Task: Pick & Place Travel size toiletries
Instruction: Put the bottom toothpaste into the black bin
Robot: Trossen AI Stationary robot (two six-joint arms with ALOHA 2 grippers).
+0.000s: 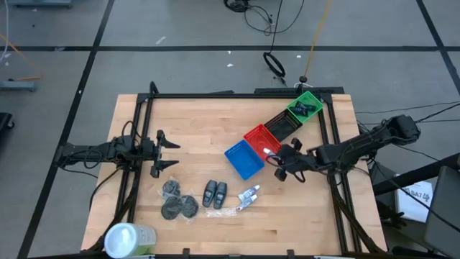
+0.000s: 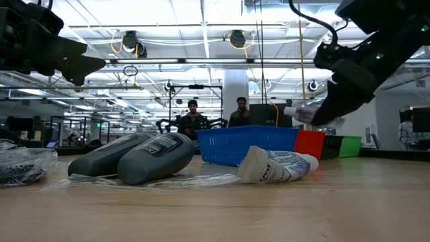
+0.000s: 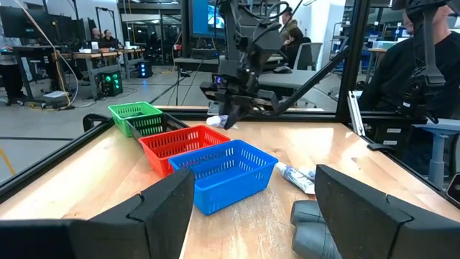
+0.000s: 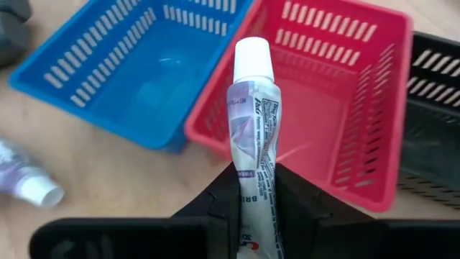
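Note:
My right gripper [image 4: 253, 176] is shut on a small white tube [image 4: 253, 108] over the red basket [image 4: 338, 86], beside the blue basket [image 4: 136, 72]. In the high view it hangs by the red basket's near right corner [image 1: 277, 155]. Two more white tubes [image 1: 249, 194], two dark grey oblong packs [image 1: 215, 193] and three dark round discs [image 1: 178, 203] lie flat on the wood. My left gripper [image 1: 164, 150] waits open at the table's left, with nothing between its fingers. My right gripper pinches the tube's flat tail end [image 4: 253, 188] between its two fingers. The tube runs on along the fingers, its white cap [image 4: 253, 54] leading. The fingers slant down from the table's right side. The tube is lifted clear, above the red basket's rim.
Four baskets stand in a slanted row: blue [image 1: 243, 160], red [image 1: 259, 138], black [image 1: 282, 124] and green [image 1: 304, 106], the green one with dark items in it. A clear wrapper [image 1: 224, 211] lies by the tubes. A white-topped green container [image 1: 129, 239] stands at the near left corner. People sit beyond the table.

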